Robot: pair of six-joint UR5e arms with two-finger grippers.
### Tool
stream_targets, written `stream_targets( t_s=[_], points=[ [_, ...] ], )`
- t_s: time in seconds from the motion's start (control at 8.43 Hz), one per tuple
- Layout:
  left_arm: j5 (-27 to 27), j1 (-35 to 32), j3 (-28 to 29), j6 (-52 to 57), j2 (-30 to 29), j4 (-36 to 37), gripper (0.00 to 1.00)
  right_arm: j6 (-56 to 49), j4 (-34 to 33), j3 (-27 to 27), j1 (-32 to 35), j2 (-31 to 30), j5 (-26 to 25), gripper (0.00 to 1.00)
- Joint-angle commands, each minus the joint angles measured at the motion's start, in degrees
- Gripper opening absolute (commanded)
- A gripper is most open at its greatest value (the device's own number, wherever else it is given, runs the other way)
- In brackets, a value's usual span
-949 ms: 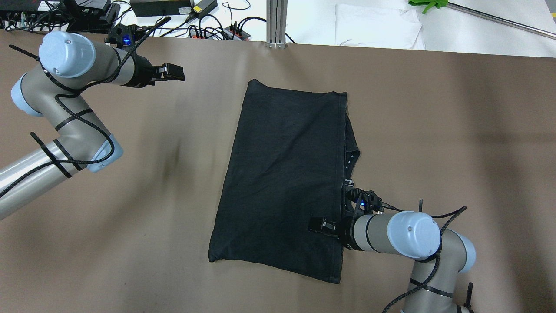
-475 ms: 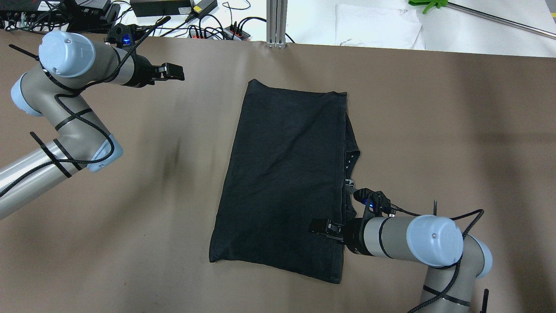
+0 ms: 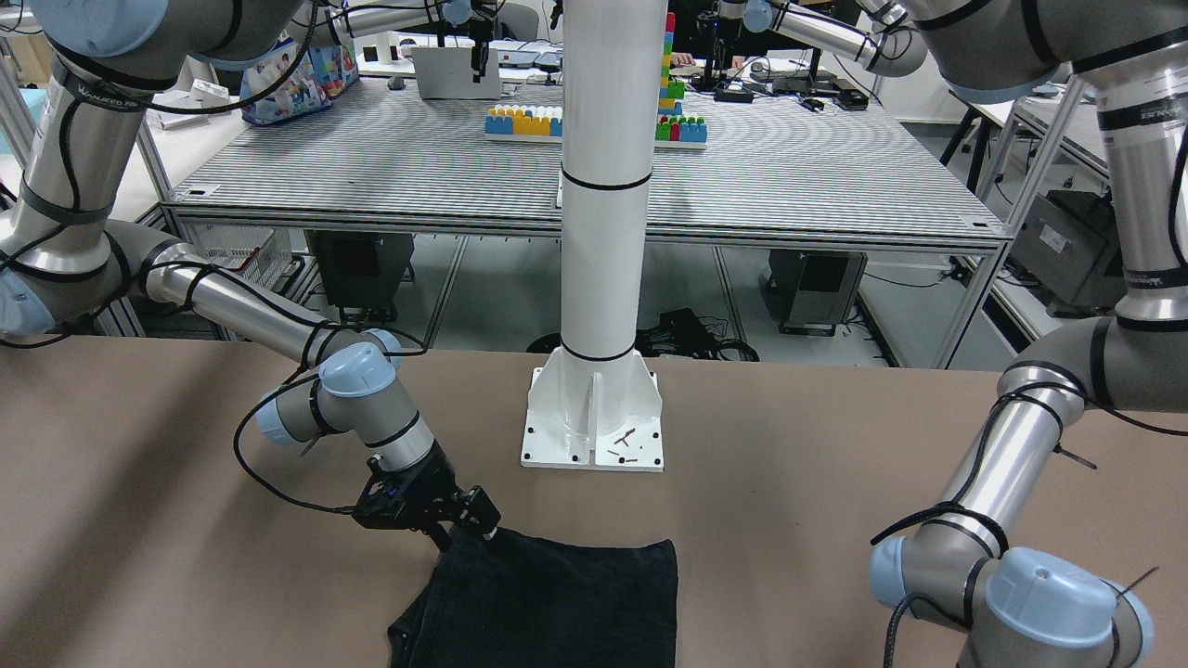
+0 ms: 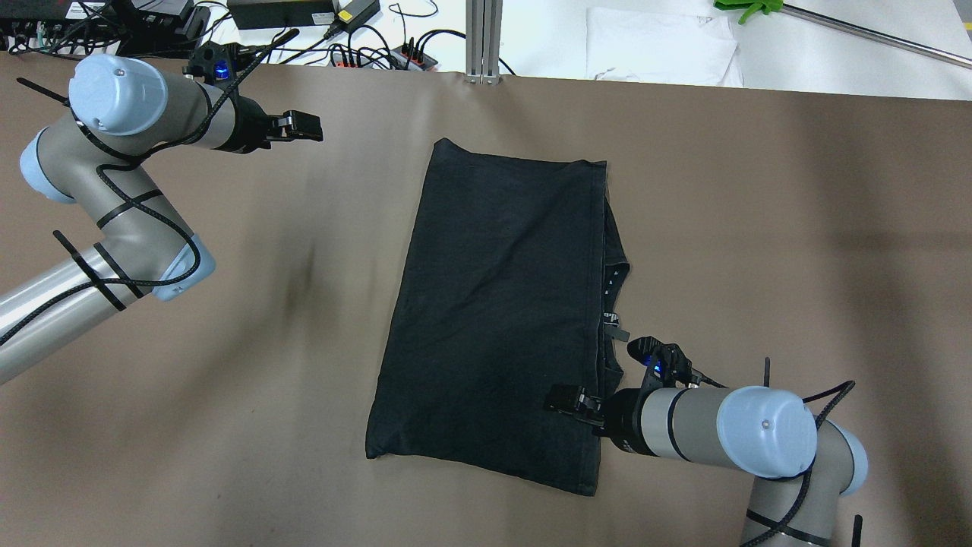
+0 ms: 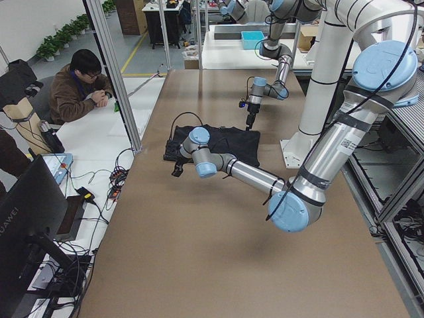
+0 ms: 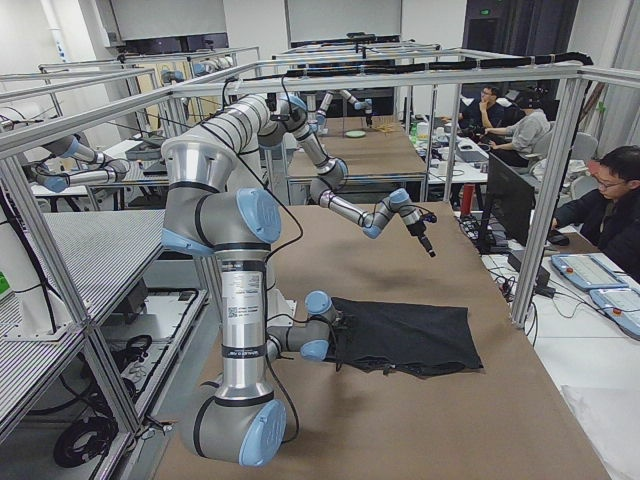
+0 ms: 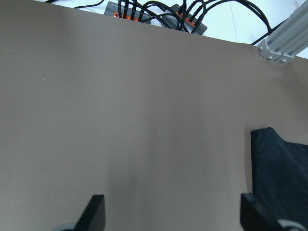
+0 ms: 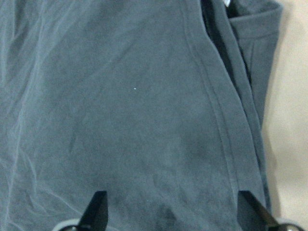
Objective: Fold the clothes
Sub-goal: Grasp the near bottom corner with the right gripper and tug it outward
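Low in the overhead view, right of centre, the right gripper [image 4: 566,399] hangs over the lower right part of the black garment [image 4: 501,304], just inside the long hemmed edge. Its wrist camera shows the two fingertips [image 8: 98,211] spread wide with only cloth between them, so it is released and grasps nothing. Whether the tips touch the fabric I cannot say for sure, because the height is hard to read from above. Being so near to the hem, it is probably placed there to take this edge for the next fold.

The garment lies flat on the brown table [image 4: 759,228], in the middle of the frame, as a tall, slightly leaning rectangle. It looks already folded once: along its right side a lower layer with the collar [image 4: 616,277] peeks out from under the top hem.

Farther, in the upper left of the frame, the left gripper [image 4: 304,125] waits well apart from the garment. It is also released, with only bare table between its jaws. I judge that it is parked there to leave the cloth free.

Beyond the table edge, at the top, lies a power strip [image 4: 416,58] with cables.
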Motion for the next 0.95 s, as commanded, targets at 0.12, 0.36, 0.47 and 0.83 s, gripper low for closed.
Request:
stream_targets(
  t_s=[0.12,0.36,0.47,0.83],
  points=[
    [0.76,0.09,-0.13,-0.01,0.14,-0.04,1.0,0.49,-0.18,-0.29,-3.19,-1.99,-3.34,0.95],
    [1.11,0.0,-0.21,0.08,0.31,-0.04,1.0,0.49,-0.44,-1.61,-5.21,-1.03,-4.47,0.95],
    [1.2,0.09,-0.21,0.08,0.31,-0.04,1.0,0.49,-0.45,-2.22,-5.39,-0.76,-4.57,0.95],
    [1.47,0.09,-0.04,0.25,0.31,-0.04,1.0,0.58,-0.97,-6.17,-5.83,4.57,-5.18,0.93]
  ],
)
